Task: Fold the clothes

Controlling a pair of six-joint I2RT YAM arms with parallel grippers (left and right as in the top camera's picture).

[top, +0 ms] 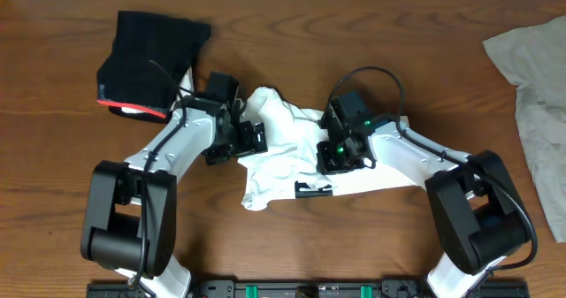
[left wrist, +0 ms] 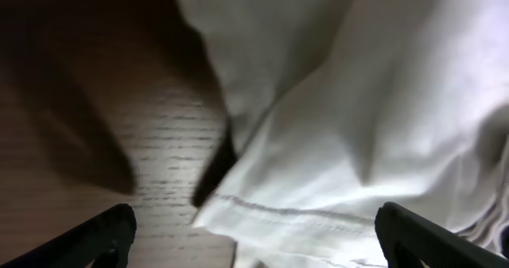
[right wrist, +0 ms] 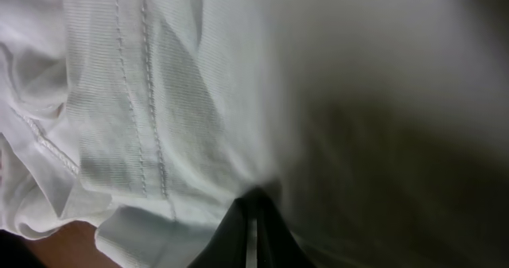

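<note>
The white T-shirt lies crumpled at the table's middle, with a bit of black print at its front edge. My left gripper is open at the shirt's left edge; in the left wrist view its fingers straddle the hemmed edge of the shirt over the wood. My right gripper is shut on a fold of the white T-shirt; its fingertips pinch the cloth. A black red-edged garment lies folded at the back left. A grey-beige garment lies at the right edge.
The brown wooden table carries everything. A black rail runs along the front edge between the two arm bases.
</note>
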